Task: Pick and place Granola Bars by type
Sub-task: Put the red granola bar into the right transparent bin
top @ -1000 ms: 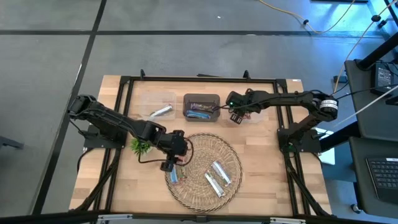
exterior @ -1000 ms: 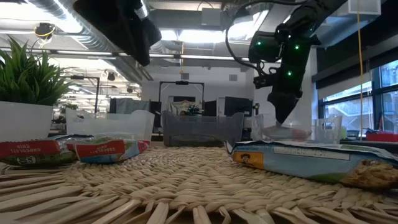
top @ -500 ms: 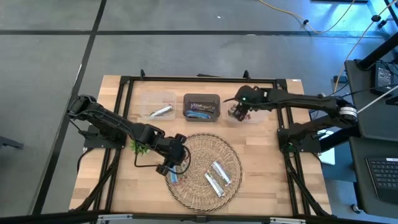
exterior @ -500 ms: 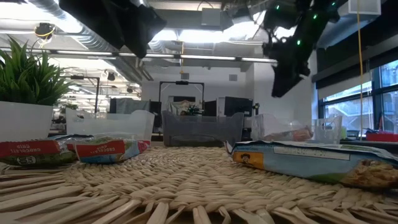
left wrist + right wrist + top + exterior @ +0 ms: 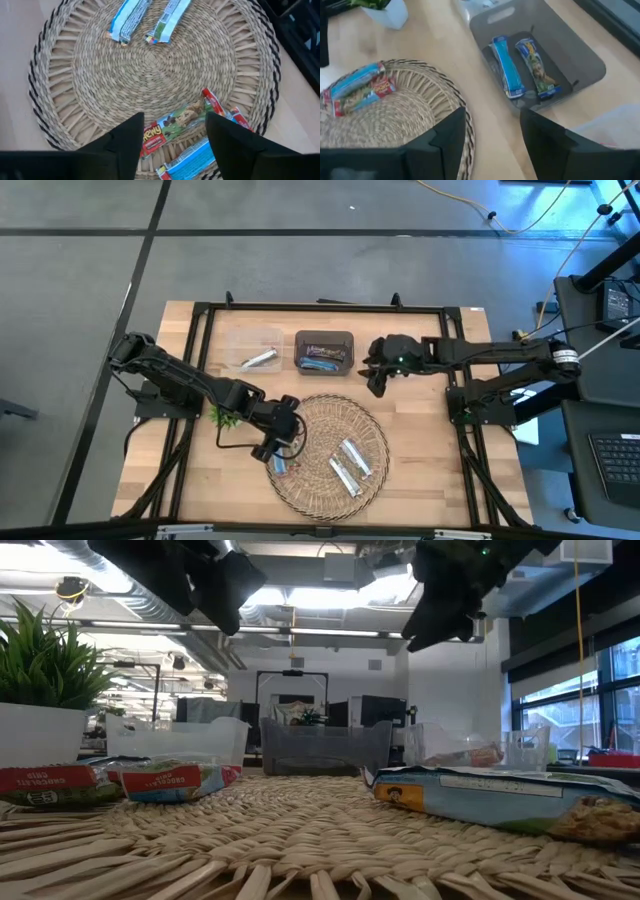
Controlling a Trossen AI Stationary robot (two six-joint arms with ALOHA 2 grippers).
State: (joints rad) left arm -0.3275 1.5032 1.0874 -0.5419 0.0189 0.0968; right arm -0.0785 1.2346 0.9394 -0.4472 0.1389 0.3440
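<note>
Wicker forms the round tray (image 5: 371,423) at the near middle of the table, and four bars are left on it: a brown-red-green bar (image 5: 176,124) and a blue bar (image 5: 192,157) overlapping at its left edge, and two silvery-white bars (image 5: 349,463) grouped to the right. The left gripper (image 5: 172,131) is held spread and empty directly above the left pair. The right gripper (image 5: 492,131), also parted and holding nothing, is poised above the table between the tray and the far bins. One blue-wrapped bar and one darker, multicoloured bar are seen in the grey middle bin (image 5: 580,55), and one silvery bar (image 5: 260,359) in the clear far-left bin (image 5: 232,343). Because the two bars under the left gripper overlap, both could be pinched together, or the wrong type dragged off the tray, if the fingers are lowered off-centre.
</note>
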